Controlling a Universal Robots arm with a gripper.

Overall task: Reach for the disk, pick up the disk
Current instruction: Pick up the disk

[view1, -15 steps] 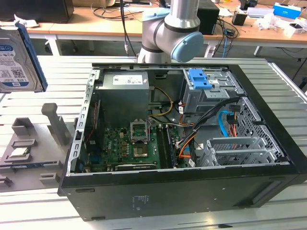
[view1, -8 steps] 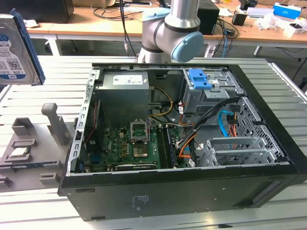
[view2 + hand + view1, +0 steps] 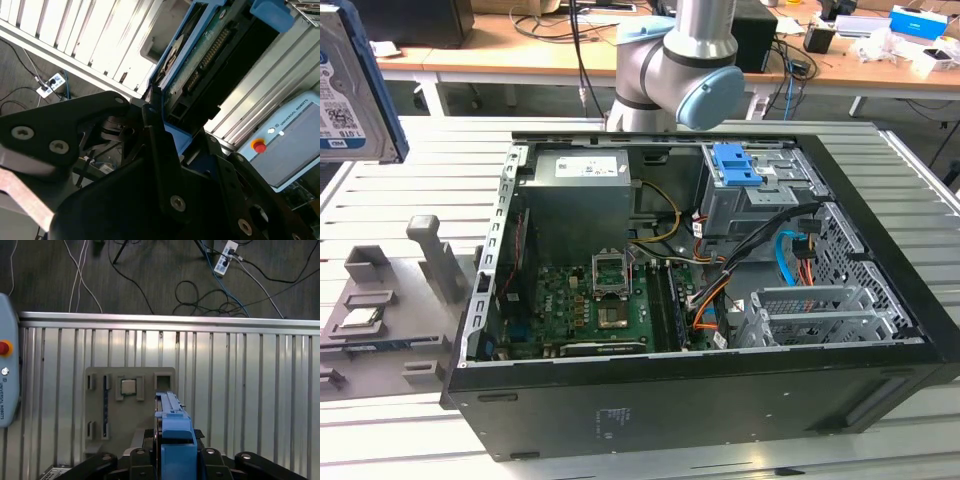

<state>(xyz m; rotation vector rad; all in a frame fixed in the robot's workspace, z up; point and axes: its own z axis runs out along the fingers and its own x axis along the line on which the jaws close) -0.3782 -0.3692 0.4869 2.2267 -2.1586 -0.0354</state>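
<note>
The disk (image 3: 350,80), silver with a white-and-blue label and a blue rail frame, hangs in the air at the exterior view's far left, well above the slatted table. In the second wrist view its green circuit-board underside and blue frame (image 3: 210,50) sit between the black fingers (image 3: 155,135) of my gripper (image 3: 182,137). The first wrist view has the disk edge-on, its blue rail (image 3: 172,435) clamped in the gripper (image 3: 172,455), high over the grey holder. The gripper is shut on the disk.
A grey holder (image 3: 130,405) lies on the slatted table (image 3: 240,390) below, with a small square silver chip (image 3: 129,386) in it. The open black computer case (image 3: 700,390) with a blue latch plate (image 3: 735,165) stands to the exterior view's right. A pendant with a red button (image 3: 7,385) rests nearby.
</note>
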